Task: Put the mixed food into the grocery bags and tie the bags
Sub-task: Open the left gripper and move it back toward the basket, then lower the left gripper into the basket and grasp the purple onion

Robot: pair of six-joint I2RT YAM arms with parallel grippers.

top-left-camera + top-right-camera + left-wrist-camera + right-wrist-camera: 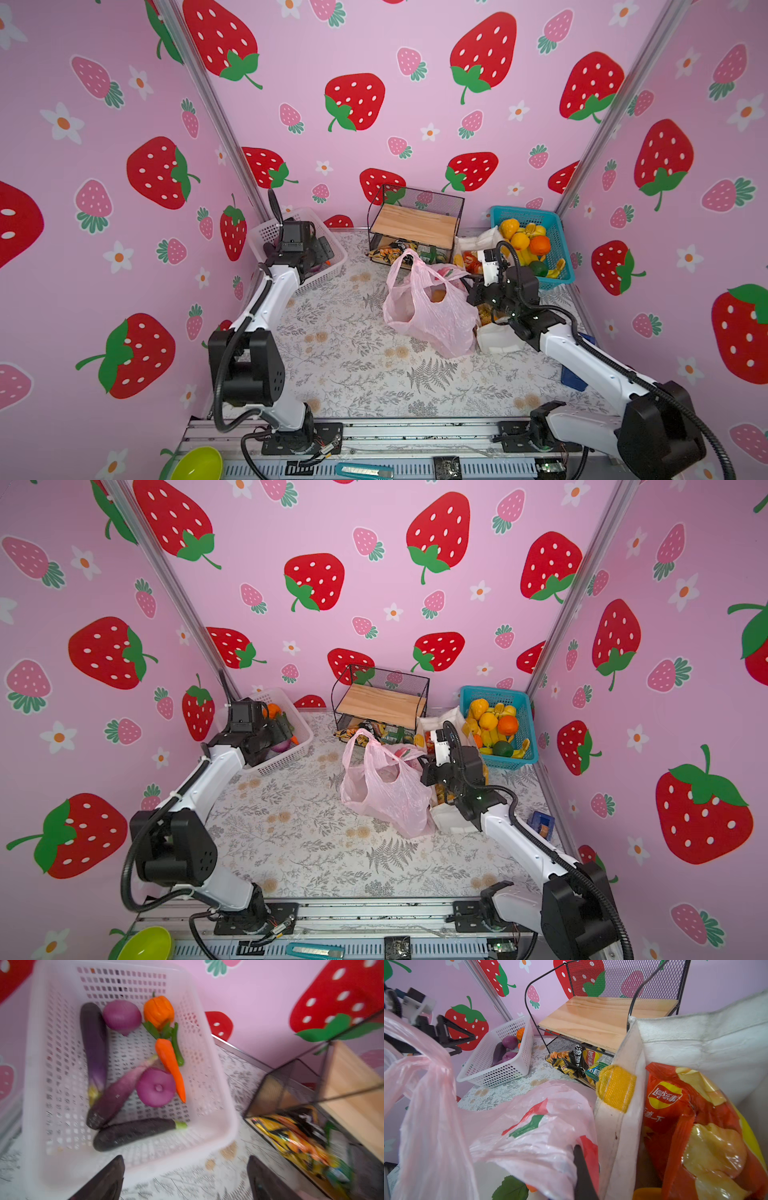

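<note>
In both top views I am logging the pink bag [428,316] standing mid-worktop [353,374], touching the white tote [496,337], with the left jaws hanging over the white basket [286,757]. On the left wrist view, the jaws are standing spread and empty near a carrot [172,1064] and aubergines [94,1043]. On the right wrist view, the jaws are pinching pink bag film, and a red-orange packet [695,1126] is sitting inside the tote.

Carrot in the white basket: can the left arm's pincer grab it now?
Probably yes. The left pincer hangs open over the white basket, and the carrot lies uncovered on top. A green chilli, a purple onion, an orange pepper and an aubergine sit close beside it.
</note>
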